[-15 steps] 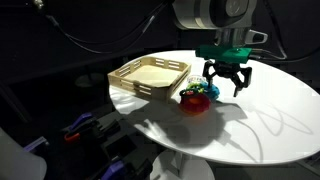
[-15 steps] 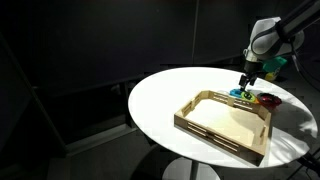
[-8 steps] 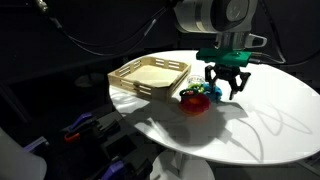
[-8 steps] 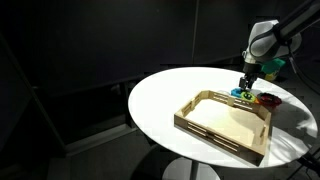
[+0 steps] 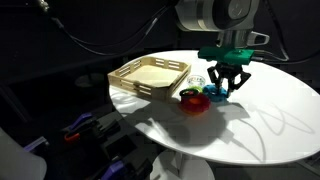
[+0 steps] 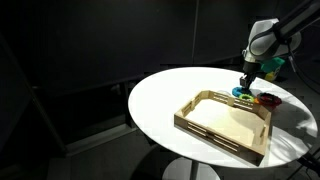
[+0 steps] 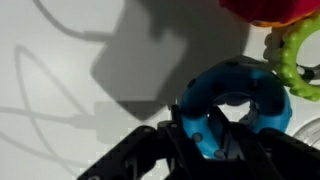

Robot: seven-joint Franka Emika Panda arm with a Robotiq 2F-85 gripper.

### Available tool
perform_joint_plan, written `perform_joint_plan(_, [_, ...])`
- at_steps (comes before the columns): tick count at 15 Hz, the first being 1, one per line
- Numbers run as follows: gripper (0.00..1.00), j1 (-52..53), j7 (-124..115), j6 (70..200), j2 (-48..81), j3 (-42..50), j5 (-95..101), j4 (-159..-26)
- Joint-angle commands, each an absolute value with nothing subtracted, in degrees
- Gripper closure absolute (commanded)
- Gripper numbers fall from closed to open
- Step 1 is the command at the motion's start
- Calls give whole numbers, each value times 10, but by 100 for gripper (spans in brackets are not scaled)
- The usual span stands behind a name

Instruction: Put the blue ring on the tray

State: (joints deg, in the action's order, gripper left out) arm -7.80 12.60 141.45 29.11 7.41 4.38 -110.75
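The blue ring [image 7: 235, 95] lies on the white table beside a red ring [image 7: 265, 10] and a green ring [image 7: 295, 55]. In the wrist view my gripper [image 7: 205, 128] has its jaws drawn in on the ring's near rim, one finger inside the hole and one outside. In both exterior views the gripper [image 5: 224, 88] [image 6: 246, 88] stands straight down over the ring [image 5: 214, 93] [image 6: 241, 94], just past the far corner of the wooden tray [image 5: 128, 82] [image 6: 215, 138]. The tray holds nothing.
The red ring [image 5: 194, 99] [image 6: 268, 99] sits just clear of the blue one, and the green ring [image 5: 200, 89] sits touching the blue one. The round white table [image 5: 270, 120] [image 6: 160, 100] drops off into dark surroundings. Cables hang behind the arm.
The jaws have drawn in from wide open onto the blue ring's rim. The arm has come down slightly, and the red ring has stayed in place.
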Motion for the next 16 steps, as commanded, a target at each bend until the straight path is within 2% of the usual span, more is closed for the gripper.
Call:
perform_joint_plan(1, [93,-88,116,1403,291,70,48,-1095])
perform_joint_plan(2, [90,-89,117,1403,292,69,47,-1095])
perform_joint_plan(6, [91,-92,120,1400,282,68,44,-1098])
perform_joint_plan(9, [100,-93,123,1398,266,66,43,-1101])
perform_joint_plan(10, [100,-92,122,1397,264,68,45,-1101])
perform_joint_plan(11, [95,-93,122,1396,262,68,45,-1101])
perform_joint_plan(12, [74,-93,123,1395,261,68,45,-1102])
perform_joint_plan(13, [73,-94,123,1394,260,68,44,-1102])
perform_joint_plan(16, [50,-95,124,1392,261,68,44,-1101])
